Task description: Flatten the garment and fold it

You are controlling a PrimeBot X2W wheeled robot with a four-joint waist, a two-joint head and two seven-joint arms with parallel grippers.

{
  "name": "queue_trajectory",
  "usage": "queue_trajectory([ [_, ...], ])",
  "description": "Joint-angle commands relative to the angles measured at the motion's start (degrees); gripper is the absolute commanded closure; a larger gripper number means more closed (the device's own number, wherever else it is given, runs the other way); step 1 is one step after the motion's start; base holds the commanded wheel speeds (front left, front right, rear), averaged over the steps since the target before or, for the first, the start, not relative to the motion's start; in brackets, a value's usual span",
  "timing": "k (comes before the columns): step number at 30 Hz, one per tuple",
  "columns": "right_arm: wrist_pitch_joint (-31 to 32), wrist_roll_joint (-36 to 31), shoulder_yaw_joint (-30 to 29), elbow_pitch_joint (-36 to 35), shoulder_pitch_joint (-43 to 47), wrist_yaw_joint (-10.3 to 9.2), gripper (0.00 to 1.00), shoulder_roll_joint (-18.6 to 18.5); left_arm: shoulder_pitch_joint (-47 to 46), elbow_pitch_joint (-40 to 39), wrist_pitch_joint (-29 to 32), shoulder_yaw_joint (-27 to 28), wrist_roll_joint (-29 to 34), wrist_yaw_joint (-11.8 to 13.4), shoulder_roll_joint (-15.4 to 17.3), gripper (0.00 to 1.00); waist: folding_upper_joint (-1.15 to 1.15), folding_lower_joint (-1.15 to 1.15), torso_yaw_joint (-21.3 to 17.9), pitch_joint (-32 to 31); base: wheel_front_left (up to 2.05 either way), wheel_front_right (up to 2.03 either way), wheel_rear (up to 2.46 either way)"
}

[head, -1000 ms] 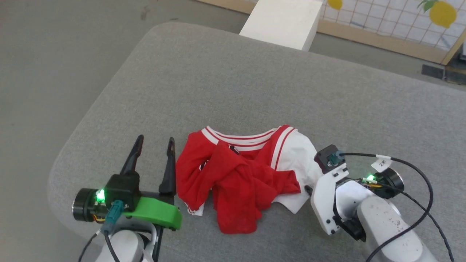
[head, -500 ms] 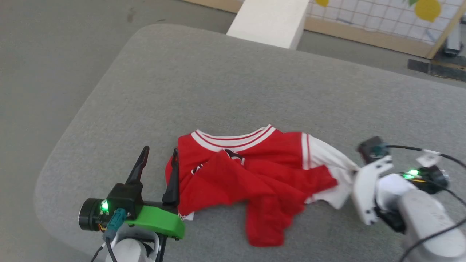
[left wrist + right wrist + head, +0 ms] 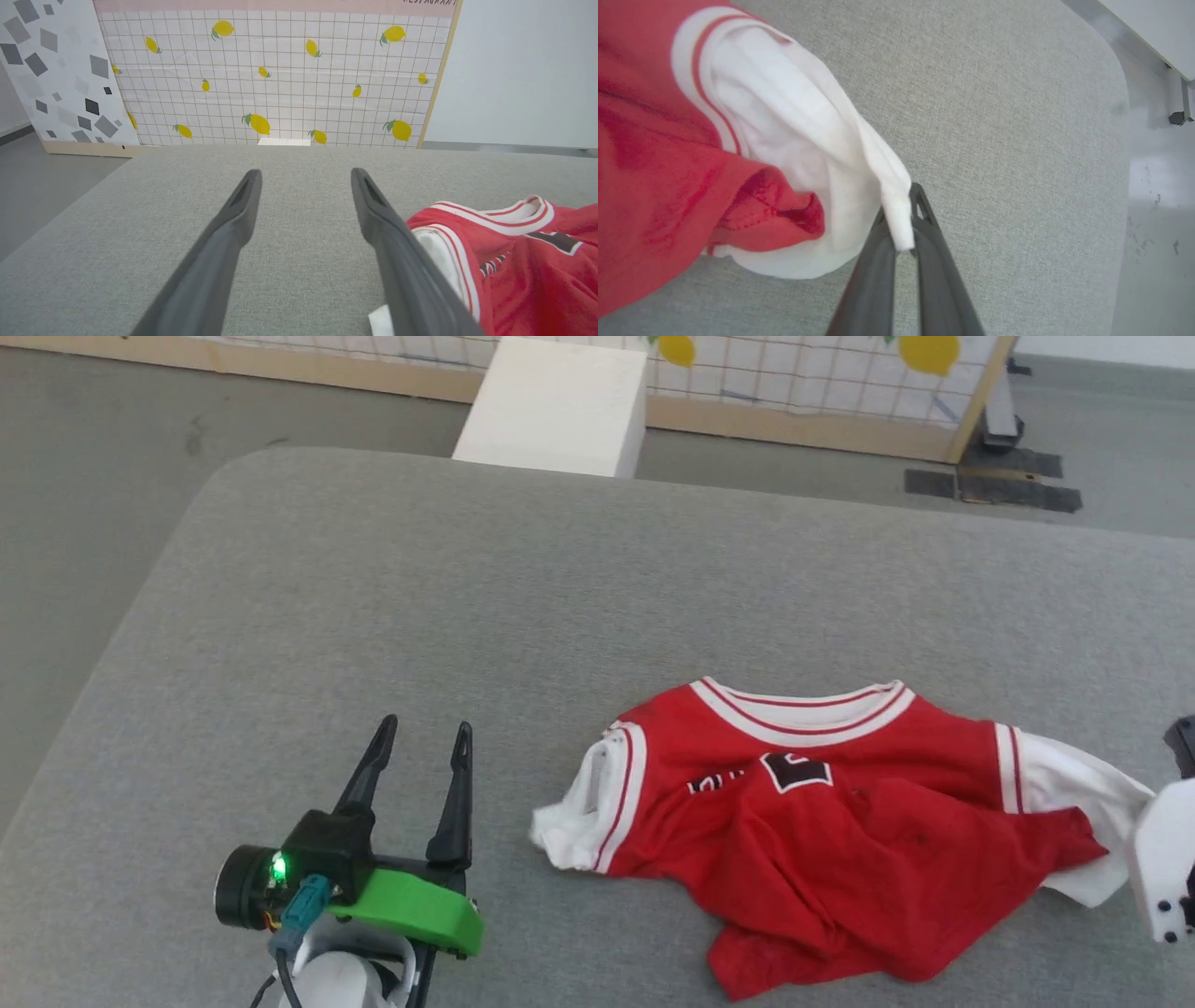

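Observation:
The garment (image 3: 831, 821), a red jersey with white sleeves and striped collar trim, lies partly spread and rumpled on the grey cushion (image 3: 467, 597); black letters show on its chest. My right gripper (image 3: 900, 215) is shut on the edge of the garment's white sleeve (image 3: 808, 140), the cloth pinched between its fingertips; its pale wrist (image 3: 1162, 859) shows at the head view's right edge. My left gripper (image 3: 422, 747) stands open above bare cushion left of the garment's other sleeve (image 3: 583, 812), empty. In the left wrist view the garment (image 3: 523, 261) lies right of its fingers (image 3: 243, 210).
A white block (image 3: 555, 406) stands beyond the cushion's far edge. A lemon-patterned grid panel (image 3: 275, 74) on a wooden frame runs behind it. Grey floor (image 3: 65, 523) lies left of the cushion, whose far left corner (image 3: 1111, 70) is rounded.
My right gripper closed on the white sleeve and pulled it right, dragging and spreading the crumpled garment away from my left gripper. The head camera has also shifted.

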Motion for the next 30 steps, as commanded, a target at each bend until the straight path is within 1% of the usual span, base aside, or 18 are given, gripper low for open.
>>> queue_trajectory([
  [1,-1.14,-1.0,-0.49,-0.67,0.76,-0.11,0.59,0.78,-0.35,0.44,-0.22,0.15,0.57,-0.52,-0.55,0.0,0.0,0.0,-1.49,0.94,0.0,0.0,0.0],
  [2,-1.9,-1.24,-1.07,-0.95,1.08,-0.11,0.0,1.68,-0.44,0.85,-0.22,0.16,0.67,-0.81,-0.68,0.0,0.0,0.0,-1.77,1.06,0.0,0.0,0.0],
  [7,-8.88,-1.97,-3.26,-5.2,1.82,-0.11,0.0,7.85,-0.71,4.21,-0.23,0.06,-0.22,-2.72,-1.6,0.0,0.0,0.0,-3.2,1.12,0.0,0.0,0.0],
  [10,-15.83,-1.37,-4.8,-10.35,2.56,-0.11,0.0,11.51,-1.01,7.06,0.84,-0.79,-1.24,-4.32,-1.65,0.0,0.0,0.0,-3.89,0.89,0.0,0.0,0.0],
  [12,-21.06,-0.14,-6.7,-14.35,3.59,-0.11,0.0,14.88,-1.59,8.63,3.78,-1.8,-1.74,-5.52,-1.24,0.0,0.0,0.0,-4.06,0.79,0.0,0.0,0.0],
  [14,-25.47,-0.33,-7.03,-18.34,5.81,-0.11,0.0,16.83,-2.3,9.58,7.27,-2.47,-2.37,-6.25,-0.79,0.0,0.0,0.0,-4.35,1.07,0.0,0.0,0.0],
  [18,-31.23,-0.38,-8.03,-22.84,10.23,-0.11,0.0,20.97,-3.69,10.6,16.0,-3.38,-3.98,-7.13,0.33,0.0,0.0,0.0,-5.33,2.17,0.0,0.0,0.0],
  [20,-32.88,-0.3,-7.95,-23.46,11.76,-0.11,0.0,22.27,-4.84,10.66,18.88,-3.18,-4.16,-6.89,1.05,0.0,0.0,0.0,-5.9,2.84,0.0,0.0,0.0],
  [23,-34.11,-0.94,-7.13,-23.16,12.92,-0.11,0.0,23.22,-6.53,11.0,22.99,-3.47,-4.27,-7.0,2.05,0.0,0.0,0.0,-6.62,3.97,0.0,0.0,0.0],
  [25,-34.68,-0.99,-6.6,-22.78,12.99,-0.11,0.0,23.7,-7.84,11.74,27.0,-5.77,-2.53,-7.76,4.08,0.0,0.0,0.0,-7.04,4.72,0.0,0.0,0.0],
  [26,-35.0,-1.13,-6.36,-22.59,12.86,-0.11,0.0,23.88,-8.45,11.87,28.37,-6.11,-2.94,-8.04,4.3,0.0,0.0,0.0,-7.21,5.19,0.0,0.0,0.0],
  [30,-35.59,-2.61,-5.25,-21.91,12.27,-0.11,0.0,24.17,-10.57,12.63,30.84,-7.45,-3.27,-8.66,5.16,0.0,0.0,0.0,-7.65,6.46,0.0,0.0,0.0],
])
